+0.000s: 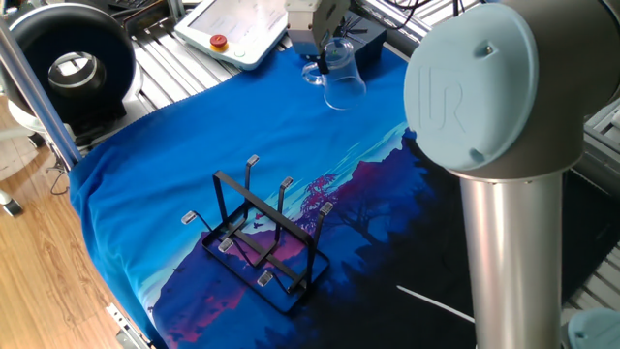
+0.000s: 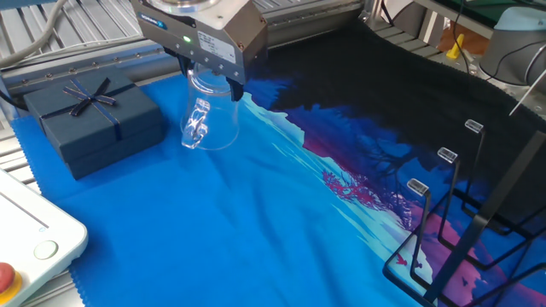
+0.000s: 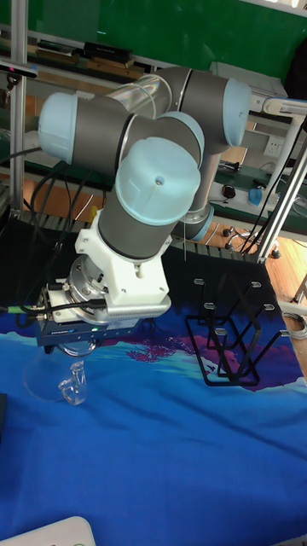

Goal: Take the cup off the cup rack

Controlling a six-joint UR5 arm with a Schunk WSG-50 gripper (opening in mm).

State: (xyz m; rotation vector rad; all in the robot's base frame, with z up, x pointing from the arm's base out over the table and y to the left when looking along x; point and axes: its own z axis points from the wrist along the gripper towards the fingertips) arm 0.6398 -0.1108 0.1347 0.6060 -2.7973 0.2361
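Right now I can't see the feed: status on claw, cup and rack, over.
Claw shut on the cup, held upside down, handle to the side. Cup off the cup rack, well away. Gift box beside the cup.

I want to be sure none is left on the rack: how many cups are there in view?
1. The cup hangs in the gripper beside the gift box, far from the rack, whose visible prongs are bare.

Clear cup (image 2: 208, 119) inverted, off rack (image 1: 262, 237)
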